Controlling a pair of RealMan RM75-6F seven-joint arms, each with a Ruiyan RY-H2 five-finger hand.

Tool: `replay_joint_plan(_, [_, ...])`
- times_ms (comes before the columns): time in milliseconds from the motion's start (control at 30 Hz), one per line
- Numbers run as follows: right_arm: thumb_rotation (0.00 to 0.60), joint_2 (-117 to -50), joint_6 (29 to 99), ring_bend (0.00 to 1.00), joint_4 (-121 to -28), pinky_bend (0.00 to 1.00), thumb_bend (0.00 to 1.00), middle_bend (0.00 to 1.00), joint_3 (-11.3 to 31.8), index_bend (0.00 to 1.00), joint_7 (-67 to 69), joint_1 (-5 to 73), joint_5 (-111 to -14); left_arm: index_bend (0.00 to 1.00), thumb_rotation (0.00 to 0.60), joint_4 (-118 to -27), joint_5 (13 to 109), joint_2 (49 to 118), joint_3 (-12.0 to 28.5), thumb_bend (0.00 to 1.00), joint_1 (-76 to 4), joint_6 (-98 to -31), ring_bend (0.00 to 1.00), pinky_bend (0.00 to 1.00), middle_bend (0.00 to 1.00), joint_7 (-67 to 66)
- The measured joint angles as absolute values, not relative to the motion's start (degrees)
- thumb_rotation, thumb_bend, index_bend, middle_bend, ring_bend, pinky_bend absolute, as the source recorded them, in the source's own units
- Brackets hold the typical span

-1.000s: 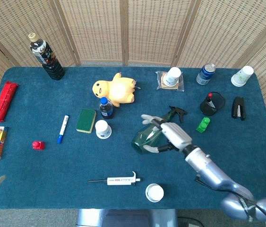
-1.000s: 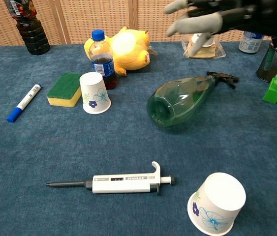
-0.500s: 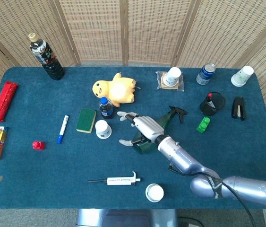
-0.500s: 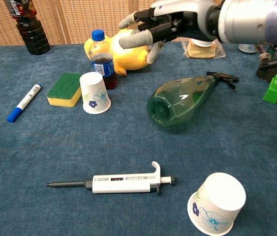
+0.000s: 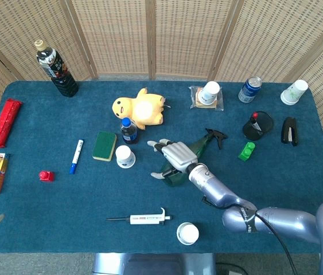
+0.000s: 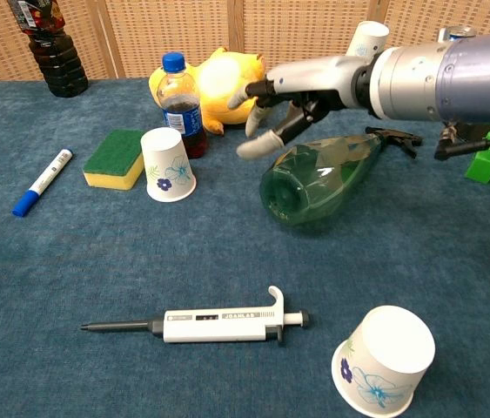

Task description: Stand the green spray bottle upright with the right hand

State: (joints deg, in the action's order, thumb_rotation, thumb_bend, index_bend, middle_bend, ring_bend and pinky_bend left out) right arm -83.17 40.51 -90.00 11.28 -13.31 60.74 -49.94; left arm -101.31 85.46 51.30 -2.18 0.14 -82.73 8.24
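Matt, napped blue cloth tabletop [image 6: 70,261], glossy translucent green plastic spray bottle [image 6: 323,178], smooth silver metal-look right arm [image 6: 445,74], fuzzy yellow plush toy [image 5: 141,109], white paper cup with flower print [image 6: 382,359], woven wicker screen [image 5: 150,34] along the far edge

You get bright, even light from above in both views, with soft shadows on the blue table [image 5: 46,217], sharp focus throughout and slight bending at the frame edges.
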Motion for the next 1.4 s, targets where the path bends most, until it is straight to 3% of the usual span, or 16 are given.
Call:
replay_joint_plan(633, [0.335, -78.3, 46.51, 0.11, -101.76, 0.28, 0.28, 0.26, 3.5, 0.05, -25.87, 60.58, -49.03, 0.38, 0.534, -101.11, 87.07, 51.67, -1.98, 0.24, -0.68, -82.68, 0.29, 0.15, 0.33, 8.67])
replay_joint_plan(1167, [0.336, -68.55, 57.36, 0.11, -114.15, 0.28, 0.28, 0.26, -4.96, 0.05, -29.33, 50.99, -56.03, 0.38, 0.53, -103.89, 89.4, 51.4, -1.77, 0.24, -1.91, -82.86, 0.29, 0.15, 0.32, 6.27])
replay_joint_plan(1333, [0.325, -67.02, 57.65, 0.11, -116.14, 0.28, 0.28, 0.25, -5.34, 0.04, -27.54, 49.51, -57.85, 0.38, 0.532, -104.64, 89.64, 51.15, -1.81, 0.24, -2.04, -82.98, 0.29, 0.15, 0.32, 5.6])
replay_joint_plan(1400, [0.293, -66.51, 57.69, 0.11, -117.21, 0.29, 0.28, 0.25, -4.72, 0.03, -25.6, 49.13, -58.63, 0.38, 0.53, -104.84, 89.55, 51.04, -1.76, 0.24, -2.07, -83.05, 0.29, 0.15, 0.33, 5.42])
